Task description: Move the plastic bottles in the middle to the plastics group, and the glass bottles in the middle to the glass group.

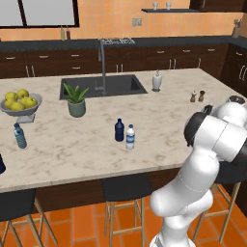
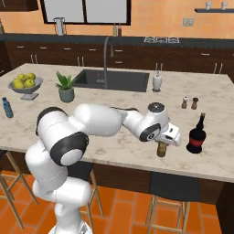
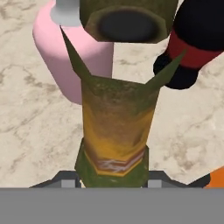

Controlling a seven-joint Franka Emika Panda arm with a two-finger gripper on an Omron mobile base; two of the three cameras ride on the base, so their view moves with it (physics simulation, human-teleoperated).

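My gripper [image 2: 165,139] is shut on the slim olive-brown glass bottle [image 2: 161,149], held upright low over the counter's right front part. In the hand view this bottle [image 3: 116,127] stands between the fingers, with the squat pink bottle [image 3: 72,61] just behind it on the left and the dark red-label bottle [image 3: 192,48] on the right. That dark bottle [image 2: 197,135] stands a short way right of the held one. The navy plastic bottle [image 1: 119,130] and the clear white-capped one [image 1: 130,136] stand together mid-counter. The teal water bottle [image 1: 19,135] stands far left.
A bowl of lemons [image 1: 20,103], a potted plant [image 1: 76,101], the sink [image 1: 103,86] with its faucet, a soap dispenser [image 1: 157,81] and two small shakers [image 1: 197,96] are on the marble island. Stools [image 1: 123,193] stand under the front edge.
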